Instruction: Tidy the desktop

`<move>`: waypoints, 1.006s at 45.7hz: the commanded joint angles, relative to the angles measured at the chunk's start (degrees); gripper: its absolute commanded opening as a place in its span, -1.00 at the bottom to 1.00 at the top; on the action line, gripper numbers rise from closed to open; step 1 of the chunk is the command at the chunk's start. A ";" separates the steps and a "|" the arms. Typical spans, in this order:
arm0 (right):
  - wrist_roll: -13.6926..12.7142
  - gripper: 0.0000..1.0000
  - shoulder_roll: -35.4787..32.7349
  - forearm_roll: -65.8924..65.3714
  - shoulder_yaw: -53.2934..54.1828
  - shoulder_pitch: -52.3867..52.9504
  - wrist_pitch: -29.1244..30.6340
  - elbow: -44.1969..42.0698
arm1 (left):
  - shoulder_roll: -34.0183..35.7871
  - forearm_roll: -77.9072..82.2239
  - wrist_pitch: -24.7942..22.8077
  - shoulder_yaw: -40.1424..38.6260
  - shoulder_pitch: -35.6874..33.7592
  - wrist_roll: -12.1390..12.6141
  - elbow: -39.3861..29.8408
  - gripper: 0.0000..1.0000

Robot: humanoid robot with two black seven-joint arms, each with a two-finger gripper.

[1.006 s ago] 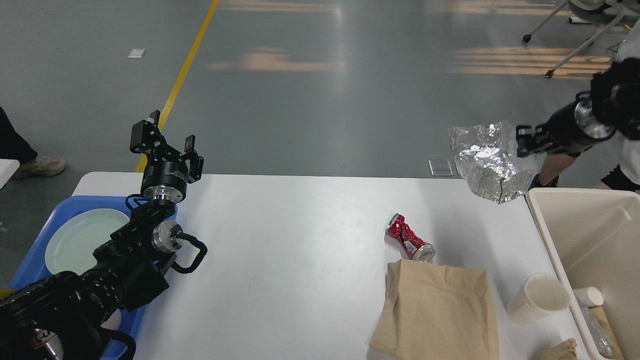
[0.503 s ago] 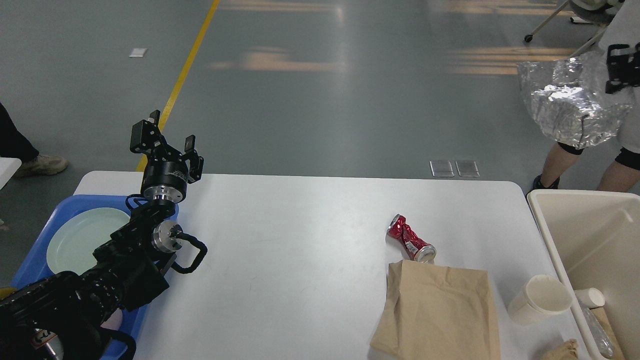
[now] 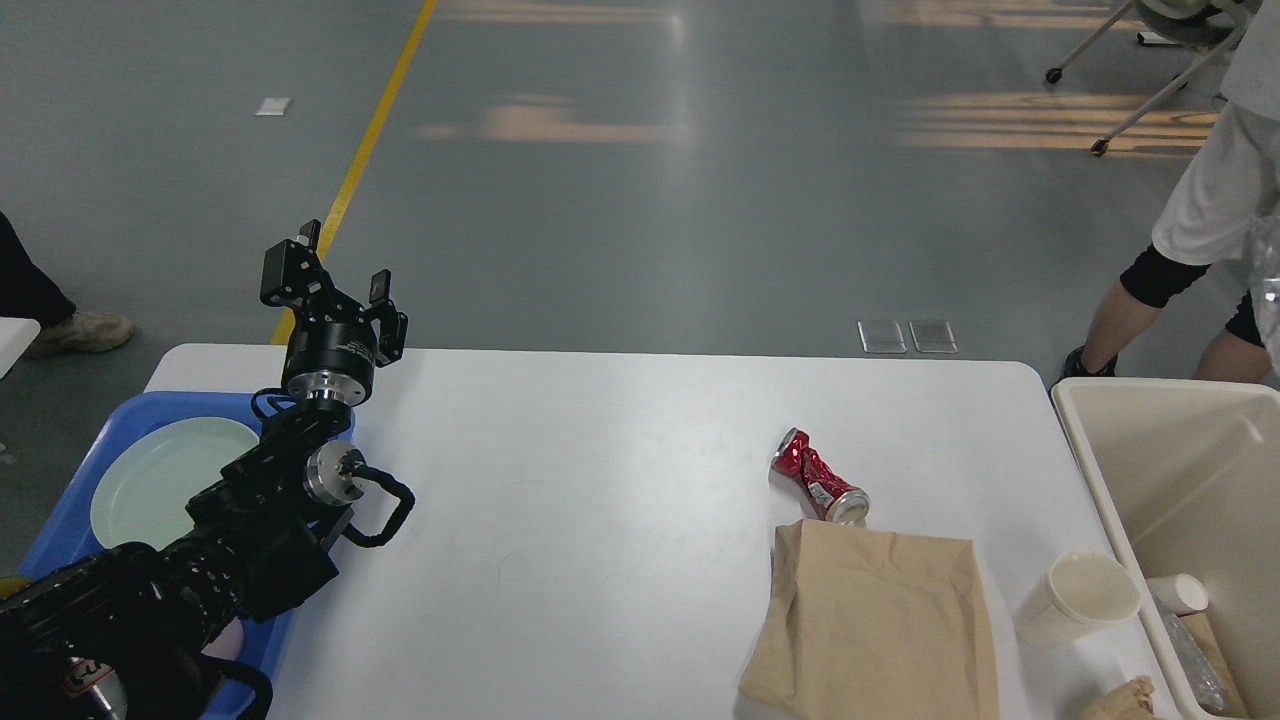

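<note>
A brown paper bag (image 3: 872,625) and a white paper cup (image 3: 1078,597) lie nearest on the white desktop (image 3: 600,470), which fills the near scene; a crushed red can (image 3: 818,477) sits just beyond. At the far left, the left gripper (image 3: 335,283) hovers empty, fingers apart, above a blue tray (image 3: 80,480).

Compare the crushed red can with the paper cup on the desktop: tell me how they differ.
The red can is crushed and dented metal; the paper cup is off-white and keeps its round shape. The can is narrower than the cup. The can lies near the brown paper bag's far edge, while the cup sits to the bag's right, close to the beige bin. The can lies on its side on the desktop; the cup stands upright.
</note>
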 commanded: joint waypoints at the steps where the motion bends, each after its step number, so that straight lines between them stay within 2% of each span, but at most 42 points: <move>1: 0.09 -1.00 -3.13 0.94 1.04 -6.08 -8.44 -0.17 | 0.00 0.00 0.00 0.00 0.00 0.00 0.00 0.93; 9: 0.00 -1.00 -6.56 3.05 6.75 -15.83 -22.68 -0.26 | 0.00 0.00 0.00 0.00 0.00 0.00 0.00 0.93; 14: 0.09 -1.00 -6.74 7.61 14.82 -25.06 -31.03 -0.44 | 0.00 0.00 0.00 0.00 0.00 0.00 0.00 0.93; 19: 0.18 -1.00 -6.04 12.36 23.44 -35.25 -36.83 -3.51 | 0.00 0.00 0.00 0.00 0.00 0.00 0.00 0.93; 27: 0.27 -1.00 -1.91 14.39 34.78 -46.78 -39.92 -9.48 | 0.00 0.00 0.00 0.00 0.00 0.00 0.00 0.93; 39: 0.27 -1.00 2.23 14.39 41.65 -52.85 -39.92 -11.16 | 0.00 0.00 0.00 0.00 0.00 0.00 0.00 0.93; 40: 0.27 -0.93 2.32 14.39 41.74 -53.11 -39.92 -11.16 | 0.00 0.00 0.00 0.00 0.00 0.00 0.00 0.93; 42: 0.27 -0.56 2.49 14.39 41.83 -53.29 -39.92 -11.16 | 0.00 0.00 0.00 0.00 0.00 0.00 0.00 0.93; 46: 0.27 0.04 2.58 14.39 41.65 -53.29 -39.92 -11.16 | 0.00 0.00 0.00 0.00 0.00 0.00 0.00 0.93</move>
